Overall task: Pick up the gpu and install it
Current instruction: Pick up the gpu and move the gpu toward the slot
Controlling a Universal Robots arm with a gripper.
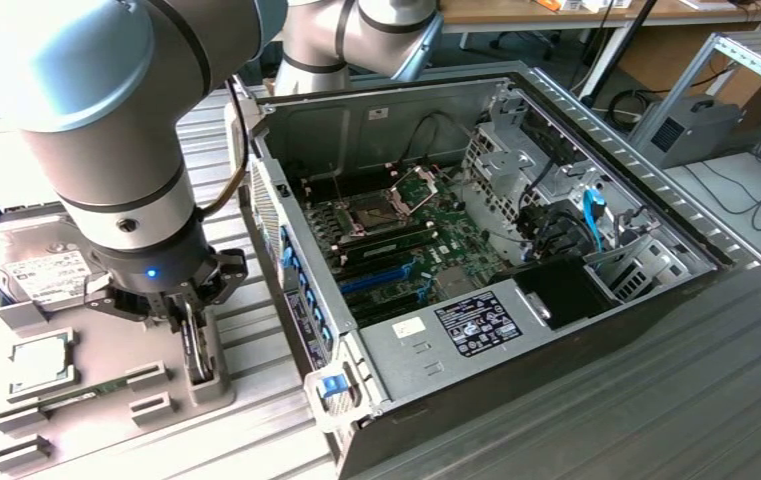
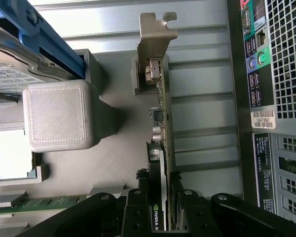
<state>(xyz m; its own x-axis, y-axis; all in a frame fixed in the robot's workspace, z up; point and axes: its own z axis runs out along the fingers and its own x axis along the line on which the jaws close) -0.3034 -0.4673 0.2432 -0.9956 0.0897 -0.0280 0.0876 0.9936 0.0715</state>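
The gpu point(image 2: 164, 123) stands on its edge in a grey printed holder point(image 1: 207, 385) on the tray, at the exterior view's left of the open computer case point(image 1: 394, 345). Seen edge-on in the wrist view, it shows its pale metal end bracket point(image 2: 155, 34), green board and dark cooler. My gripper point(image 1: 189, 322) has come straight down over the card. Its black fingers point(image 2: 137, 205) press on both faces of the card at the cooler end, so it is shut on the gpu. The card's lower edge still sits in the holder.
The case lies on its side with the motherboard point(image 1: 414, 235) and blue slots point(image 1: 383, 278) exposed. On the tray lie a silver hard drive point(image 1: 44, 272), a CPU point(image 1: 36, 362) and a RAM stick point(image 1: 80, 393). A grey printed block point(image 2: 59, 116) stands beside the card.
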